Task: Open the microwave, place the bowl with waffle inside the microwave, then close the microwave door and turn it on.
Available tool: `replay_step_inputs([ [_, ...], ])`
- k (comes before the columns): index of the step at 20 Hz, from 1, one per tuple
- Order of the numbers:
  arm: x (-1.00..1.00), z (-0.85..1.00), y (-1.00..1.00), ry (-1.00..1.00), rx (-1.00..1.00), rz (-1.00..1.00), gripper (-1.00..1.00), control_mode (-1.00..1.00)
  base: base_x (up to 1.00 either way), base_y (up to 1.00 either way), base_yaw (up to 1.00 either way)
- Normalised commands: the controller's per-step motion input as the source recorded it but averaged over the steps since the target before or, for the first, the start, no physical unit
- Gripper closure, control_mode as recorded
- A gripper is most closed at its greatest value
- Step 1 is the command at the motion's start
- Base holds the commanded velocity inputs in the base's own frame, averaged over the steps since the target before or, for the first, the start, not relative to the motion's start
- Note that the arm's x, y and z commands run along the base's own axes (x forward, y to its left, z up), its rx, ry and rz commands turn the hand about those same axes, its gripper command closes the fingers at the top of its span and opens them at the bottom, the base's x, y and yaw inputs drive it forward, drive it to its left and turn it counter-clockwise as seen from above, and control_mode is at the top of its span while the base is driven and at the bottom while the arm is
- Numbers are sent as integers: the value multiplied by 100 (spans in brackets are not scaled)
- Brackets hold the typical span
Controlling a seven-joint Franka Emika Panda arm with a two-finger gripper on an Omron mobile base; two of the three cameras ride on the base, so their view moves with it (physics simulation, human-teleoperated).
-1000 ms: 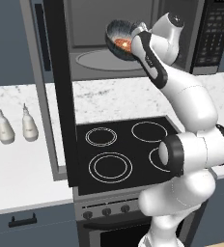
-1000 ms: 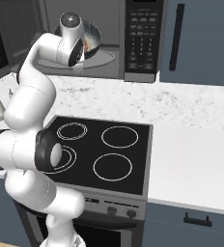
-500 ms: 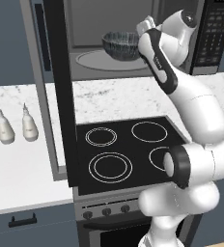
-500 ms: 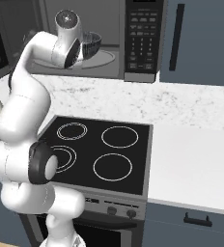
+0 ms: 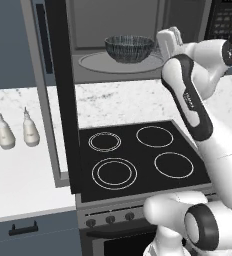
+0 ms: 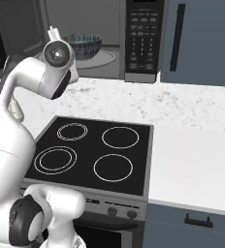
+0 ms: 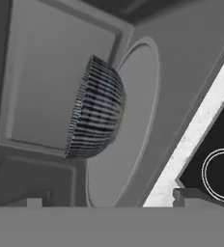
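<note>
The microwave [image 5: 118, 30] stands open, and the microwave door [image 5: 63, 100] is swung out to the left, seen edge-on. The dark streaked bowl [image 5: 129, 48] sits upright on the round turntable [image 5: 95, 62] inside. In the right base view the bowl [image 6: 83, 45] shows behind my wrist. The waffle is hidden by the bowl's wall. My gripper [image 5: 169, 40] hangs just right of the bowl at the cavity's mouth, apart from it. In the hand view the bowl [image 7: 97, 113] lies ahead, and the gripper [image 7: 109, 200] is open and empty, its fingertips [image 7: 181, 195] far apart.
The keypad [image 6: 143, 38] is on the microwave's right side. Below lies the black four-ring stovetop [image 5: 138, 155]. Two pale bottles [image 5: 15, 131] stand on the left counter. A blue cabinet door [image 6: 201, 43] is to the right, above a marble counter [image 6: 192, 150].
The gripper set the tilted bowl down upright on the turntable, opened and let go. The hand then drew back to the right, out to the cavity's mouth.
</note>
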Motion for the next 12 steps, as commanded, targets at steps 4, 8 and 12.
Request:
replay_step_inputs([
  [4,-77,2,36,-25,-17,2,-100,-100,0,0,0],
  [8,0,-18,70,-25,-25,5,-100,-100,0,0,0],
  [12,0,-36,75,-24,-27,8,-100,-100,0,0,0],
])
